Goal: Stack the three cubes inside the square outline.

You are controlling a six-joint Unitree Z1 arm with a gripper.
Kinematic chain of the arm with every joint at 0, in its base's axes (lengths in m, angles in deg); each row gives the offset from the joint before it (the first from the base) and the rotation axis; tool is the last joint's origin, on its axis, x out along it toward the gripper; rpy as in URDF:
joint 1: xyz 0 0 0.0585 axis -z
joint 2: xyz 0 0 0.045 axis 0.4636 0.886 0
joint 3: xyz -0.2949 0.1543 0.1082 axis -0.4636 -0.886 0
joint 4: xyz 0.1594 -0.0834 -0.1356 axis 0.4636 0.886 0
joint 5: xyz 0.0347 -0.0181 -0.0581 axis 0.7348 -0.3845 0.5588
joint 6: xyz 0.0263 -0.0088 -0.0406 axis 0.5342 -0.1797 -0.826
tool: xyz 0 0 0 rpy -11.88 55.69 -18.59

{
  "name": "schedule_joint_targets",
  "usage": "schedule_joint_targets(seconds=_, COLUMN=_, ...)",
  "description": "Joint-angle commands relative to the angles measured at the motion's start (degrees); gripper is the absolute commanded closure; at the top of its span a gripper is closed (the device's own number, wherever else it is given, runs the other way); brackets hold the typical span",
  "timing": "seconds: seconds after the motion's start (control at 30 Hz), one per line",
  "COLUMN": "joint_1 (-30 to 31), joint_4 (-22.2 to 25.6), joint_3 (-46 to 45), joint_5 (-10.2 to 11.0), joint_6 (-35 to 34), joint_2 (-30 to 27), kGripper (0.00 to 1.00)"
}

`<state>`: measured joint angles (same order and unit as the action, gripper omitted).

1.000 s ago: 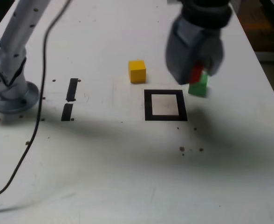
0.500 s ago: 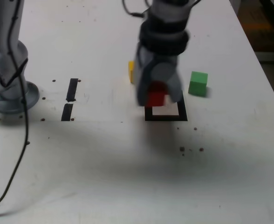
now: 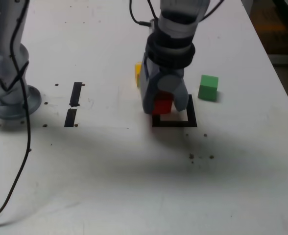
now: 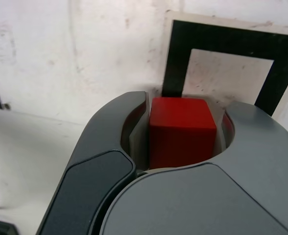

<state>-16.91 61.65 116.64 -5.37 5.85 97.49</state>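
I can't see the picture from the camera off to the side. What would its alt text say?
A robot arm's hand grips a red cube above one side of a square black outline on a white table. A green cube sits to the view's right; a yellow one is partly hidden behind the arm.

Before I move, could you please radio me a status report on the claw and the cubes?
Claw closed on red cube, near square outline. Green cube outside it. Nothing seen blocking.
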Motion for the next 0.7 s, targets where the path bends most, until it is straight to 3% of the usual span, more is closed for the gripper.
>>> schedule_joint_targets(seconds=0.0, joint_1=-0.4, joint_4=-0.4, joint_3=0.4, joint_5=0.1, joint_6=0.4, joint_2=0.9, kGripper=0.82)
schedule_joint_targets(seconds=0.33, joint_1=-2.0, joint_4=-2.1, joint_3=1.1, joint_5=0.9, joint_6=1.9, joint_2=2.6, kGripper=0.79)
schedule_joint_targets(seconds=0.67, joint_1=-2.7, joint_4=-2.3, joint_3=1.3, joint_5=0.7, joint_6=2.6, joint_2=3.4, kGripper=0.53)
